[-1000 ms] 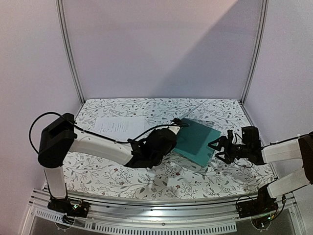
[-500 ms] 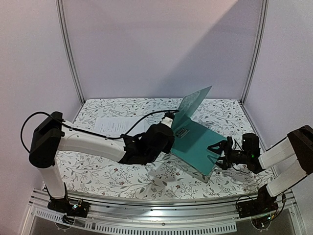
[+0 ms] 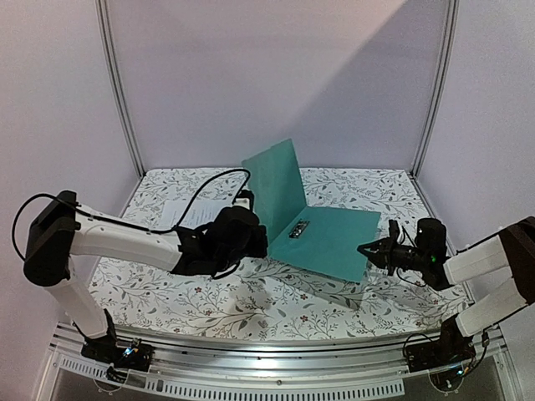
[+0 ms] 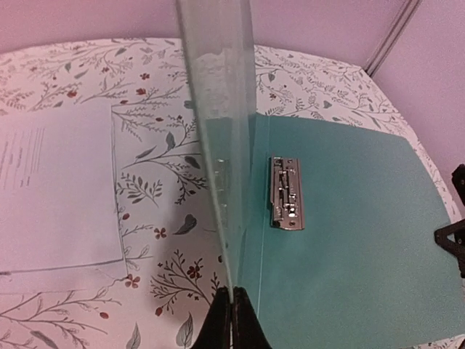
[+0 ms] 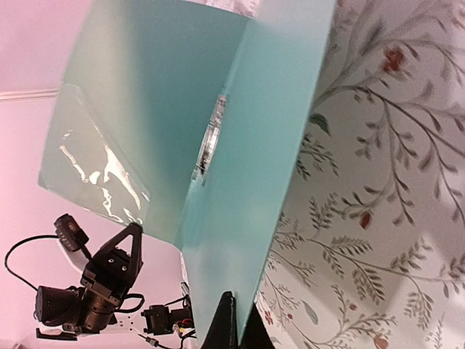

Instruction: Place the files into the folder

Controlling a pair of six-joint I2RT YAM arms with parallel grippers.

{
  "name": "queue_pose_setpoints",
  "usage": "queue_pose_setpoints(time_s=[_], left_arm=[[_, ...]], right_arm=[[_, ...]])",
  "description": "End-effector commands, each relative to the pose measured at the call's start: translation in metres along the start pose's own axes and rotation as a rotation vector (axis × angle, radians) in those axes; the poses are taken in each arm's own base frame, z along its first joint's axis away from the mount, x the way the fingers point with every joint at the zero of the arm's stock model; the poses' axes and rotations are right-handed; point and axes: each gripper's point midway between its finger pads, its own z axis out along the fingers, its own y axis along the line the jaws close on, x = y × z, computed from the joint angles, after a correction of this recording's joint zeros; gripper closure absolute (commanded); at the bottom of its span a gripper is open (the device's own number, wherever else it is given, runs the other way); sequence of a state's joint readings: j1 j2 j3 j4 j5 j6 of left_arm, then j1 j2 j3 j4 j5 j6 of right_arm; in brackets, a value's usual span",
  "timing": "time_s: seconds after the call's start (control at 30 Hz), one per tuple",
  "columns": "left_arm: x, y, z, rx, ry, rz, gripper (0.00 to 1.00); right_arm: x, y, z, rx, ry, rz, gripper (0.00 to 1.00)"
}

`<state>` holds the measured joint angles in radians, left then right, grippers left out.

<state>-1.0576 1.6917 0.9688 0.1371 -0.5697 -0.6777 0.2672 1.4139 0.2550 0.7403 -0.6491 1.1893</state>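
Top external view, items listed left to right on the bench (image 3: 209, 301), which has a floral-print covering.

1. Files (image 3: 196, 215): white printed sheets lying flat at the rear left, well apart from the folder's flat panel. In the left wrist view the files (image 4: 58, 189) lie left of the raised cover, with a strip of bare floral print between.
2. Left pincer (image 3: 251, 219): pressed together, pinching the near lower edge of the folder's front cover; the left wrist view shows the left pincer (image 4: 231, 314) with its tips closed on that thin edge.
3. Folder (image 3: 334, 238): teal, standing open right of centre. The front cover is held roughly upright and the back panel is held roughly flat above the bench.
4. Clip (image 3: 298, 229): silver metal, on the flat panel just beside the spine.
5. Right pincer (image 3: 366, 249): pressed together on the near right edge of the folder's flat panel, low to the bench.
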Motion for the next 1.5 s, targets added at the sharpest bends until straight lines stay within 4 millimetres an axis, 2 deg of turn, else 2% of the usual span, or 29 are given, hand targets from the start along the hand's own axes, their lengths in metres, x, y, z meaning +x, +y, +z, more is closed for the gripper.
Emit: queue_pose_setpoints(time_s=[0.0, 0.07, 0.1, 0.17, 0.33, 0.43, 0.53, 0.6, 0.7, 0.87, 0.9, 0.97, 1.0, 1.07, 1.13, 1.2, 1.27, 1.33, 1.47], left_arm=[[-0.012, 0.020, -0.004, 0.000, 0.017, -0.123, 0.89], [-0.017, 0.039, -0.007, -0.057, 0.028, -0.122, 0.57], [-0.022, 0.049, -0.010, -0.085, 0.021, -0.126, 0.46], [-0.032, 0.070, -0.022, -0.141, 0.012, -0.109, 0.33], [-0.077, 0.098, -0.053, -0.179, -0.082, -0.077, 0.18], [-0.106, 0.111, -0.067, -0.198, -0.136, -0.033, 0.15], [-0.122, 0.114, -0.066, -0.196, -0.147, 0.010, 0.14], [-0.125, 0.112, -0.059, -0.176, -0.128, 0.029, 0.14], [-0.115, 0.103, -0.042, -0.108, -0.058, 0.022, 0.14], [-0.085, 0.084, -0.011, 0.027, 0.094, -0.033, 0.14], [-0.077, 0.079, -0.006, 0.058, 0.125, -0.046, 0.14], [-0.062, 0.076, 0.005, 0.077, 0.173, -0.074, 0.14], [-0.053, 0.075, 0.010, 0.084, 0.196, -0.086, 0.14], [-0.037, 0.074, 0.020, 0.094, 0.243, -0.109, 0.14], [-0.023, 0.072, 0.028, 0.110, 0.274, -0.134, 0.14], [-0.012, 0.073, 0.034, 0.108, 0.289, -0.161, 0.12], [-0.001, 0.078, 0.039, 0.091, 0.306, -0.175, 0.11], [0.003, 0.079, 0.048, 0.085, 0.300, -0.185, 0.12], [0.022, 0.084, 0.061, 0.051, 0.349, -0.182, 0.16]], right_arm=[[-0.018, 0.010, 0.002, 0.097, -0.021, -0.147, 1.00], [-0.024, 0.017, 0.000, 0.143, -0.013, -0.235, 1.00], [-0.026, 0.021, -0.001, 0.164, -0.003, -0.263, 1.00], [-0.029, 0.029, -0.004, 0.207, 0.021, -0.340, 1.00], [-0.026, 0.042, -0.018, 0.308, 0.122, -0.459, 1.00], [-0.023, 0.050, -0.027, 0.333, 0.178, -0.494, 1.00], [-0.019, 0.055, -0.036, 0.362, 0.241, -0.493, 1.00], [-0.017, 0.055, -0.042, 0.395, 0.286, -0.516, 1.00], [-0.029, 0.040, -0.056, 0.551, 0.286, -0.559, 1.00], [-0.073, 0.013, -0.086, 0.883, 0.164, -0.630, 0.98], [-0.084, 0.006, -0.094, 0.963, 0.133, -0.638, 0.89], [-0.102, -0.006, -0.108, 1.116, 0.085, -0.646, 0.55], [-0.110, -0.012, -0.114, 1.192, 0.072, -0.645, 0.42], [-0.121, -0.016, -0.121, 1.274, 0.043, -0.637, 0.27], [-0.127, -0.012, -0.119, 1.274, 0.023, -0.638, 0.10], [-0.133, 0.000, -0.115, 1.241, -0.018, -0.650, 0.02], [-0.138, 0.012, -0.114, 1.221, -0.062, -0.672, 0.01], [-0.138, 0.021, -0.104, 1.169, -0.073, -0.699, 0.01], [-0.114, 0.033, -0.059, 0.969, 0.003, -0.759, 0.03]])
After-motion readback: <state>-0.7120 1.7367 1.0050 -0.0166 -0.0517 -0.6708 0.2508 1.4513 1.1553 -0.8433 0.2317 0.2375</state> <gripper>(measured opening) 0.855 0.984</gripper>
